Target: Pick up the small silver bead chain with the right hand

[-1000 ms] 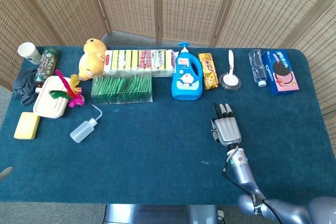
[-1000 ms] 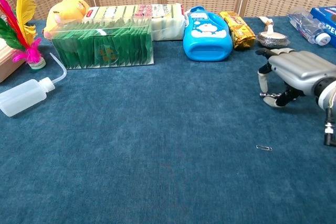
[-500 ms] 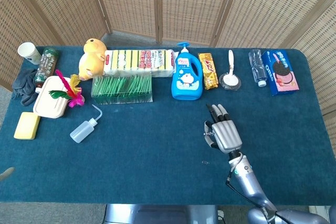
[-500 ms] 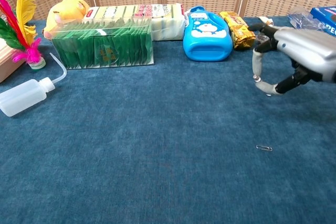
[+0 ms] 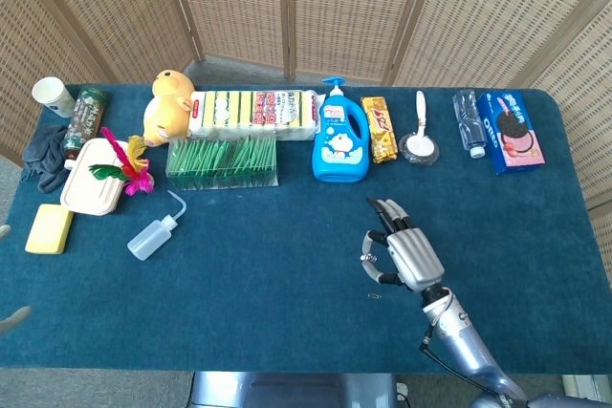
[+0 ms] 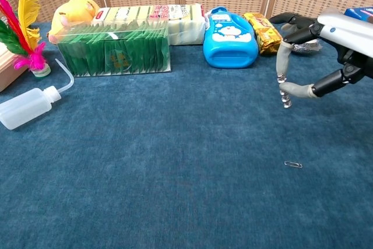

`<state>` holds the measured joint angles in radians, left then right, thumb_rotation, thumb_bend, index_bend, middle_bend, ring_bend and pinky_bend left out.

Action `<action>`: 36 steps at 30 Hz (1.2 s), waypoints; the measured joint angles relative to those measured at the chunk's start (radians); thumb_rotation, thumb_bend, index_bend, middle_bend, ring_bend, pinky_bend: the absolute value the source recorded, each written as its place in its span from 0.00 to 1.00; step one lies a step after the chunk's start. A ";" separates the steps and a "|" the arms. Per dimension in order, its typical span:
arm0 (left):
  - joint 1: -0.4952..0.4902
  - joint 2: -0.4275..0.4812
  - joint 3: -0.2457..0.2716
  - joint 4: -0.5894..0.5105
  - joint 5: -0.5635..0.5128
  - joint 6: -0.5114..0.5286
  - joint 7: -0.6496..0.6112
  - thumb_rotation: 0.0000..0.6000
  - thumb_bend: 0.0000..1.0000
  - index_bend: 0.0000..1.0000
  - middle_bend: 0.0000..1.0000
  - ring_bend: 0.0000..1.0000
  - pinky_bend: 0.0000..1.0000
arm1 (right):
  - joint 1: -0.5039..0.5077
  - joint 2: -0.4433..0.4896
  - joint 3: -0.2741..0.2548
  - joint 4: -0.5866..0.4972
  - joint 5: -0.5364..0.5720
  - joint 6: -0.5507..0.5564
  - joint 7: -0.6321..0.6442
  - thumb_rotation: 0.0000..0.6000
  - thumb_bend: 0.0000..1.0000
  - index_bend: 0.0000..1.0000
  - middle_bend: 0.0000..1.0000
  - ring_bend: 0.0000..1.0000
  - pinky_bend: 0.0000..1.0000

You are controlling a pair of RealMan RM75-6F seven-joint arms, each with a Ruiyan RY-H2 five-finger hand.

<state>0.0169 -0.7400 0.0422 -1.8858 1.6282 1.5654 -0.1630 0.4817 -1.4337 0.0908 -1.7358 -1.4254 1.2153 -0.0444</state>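
Note:
My right hand [image 5: 406, 253] hovers above the blue tablecloth, right of centre, lifted off the surface. The small silver bead chain [image 6: 284, 93] is pinched between its thumb and a fingertip [image 6: 284, 62], and a short end of beads dangles below. In the head view the chain [image 5: 366, 257] shows as a tiny glint at the hand's left side. The other fingers are spread forward. In the chest view the right hand [image 6: 326, 45] comes in from the right edge. Pale tips [image 5: 11, 317] at the left edge of the head view look like my left hand, too little to read.
A small paper clip [image 6: 293, 164] lies on the cloth below the hand. At the back stand a blue detergent bottle [image 5: 340, 137], a gold snack pack [image 5: 381, 128], a spoon [image 5: 420, 136], a green box [image 5: 222, 160] and a squeeze bottle [image 5: 153, 234].
My right hand has risen off the cloth and shifted left, taking the bead chain up with it. The chain now hangs clear of the table.

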 measured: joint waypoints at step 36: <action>-0.008 -0.005 0.003 -0.016 -0.012 -0.019 0.020 1.00 0.05 0.00 0.00 0.00 0.00 | 0.133 0.058 -0.086 0.143 -0.260 -0.172 0.985 1.00 0.51 0.66 0.00 0.00 0.00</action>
<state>0.0092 -0.7449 0.0451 -1.9014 1.6165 1.5459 -0.1432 0.6151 -1.3759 0.0047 -1.5932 -1.6853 1.0430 0.9405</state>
